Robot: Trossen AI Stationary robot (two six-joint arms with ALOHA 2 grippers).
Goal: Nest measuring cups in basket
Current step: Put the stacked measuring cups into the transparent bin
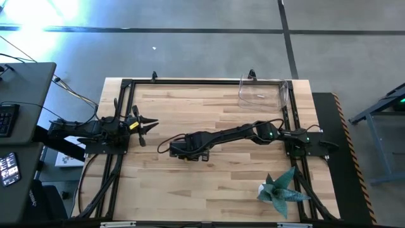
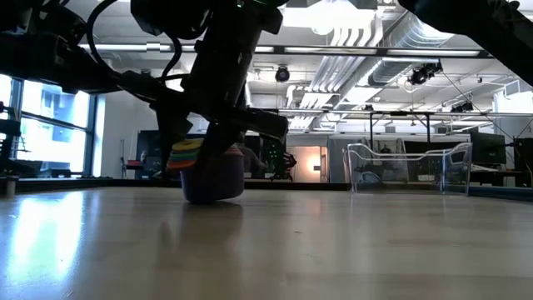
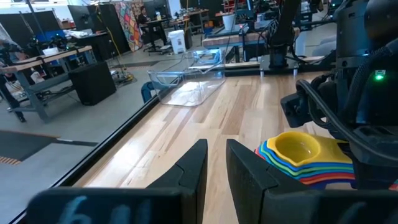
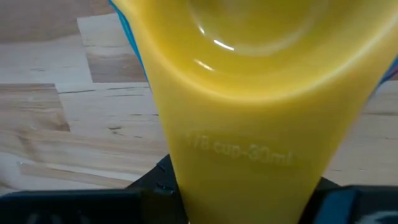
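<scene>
The measuring cups [image 3: 305,155] are nested in one stack, yellow on top and purple at the bottom [image 2: 212,179], left of the table's middle. My right gripper [image 1: 174,149] reaches over from the table's right and is closing on the stack's handles. My left gripper [image 1: 150,125] waits at the table's left edge, slightly open and empty, just left of the stack. The clear basket [image 1: 262,92] stands on its base at the far right of the table. It also shows in the low view [image 2: 408,167] and the left wrist view [image 3: 186,81]. My right gripper is closing on the stacked flat handles; the yellow top handle [image 4: 239,155] runs back between the two fingers. The fingers come slanting down from the table's right and lie along the handles. The stack stays nested, the purple cup's bottom [image 2: 212,198] at the table top.
A black metal frame [image 1: 126,85] runs around the table's edges. A teal spiky plant [image 1: 278,190] stands near the right front corner. Bare wood lies between the stack and the basket.
</scene>
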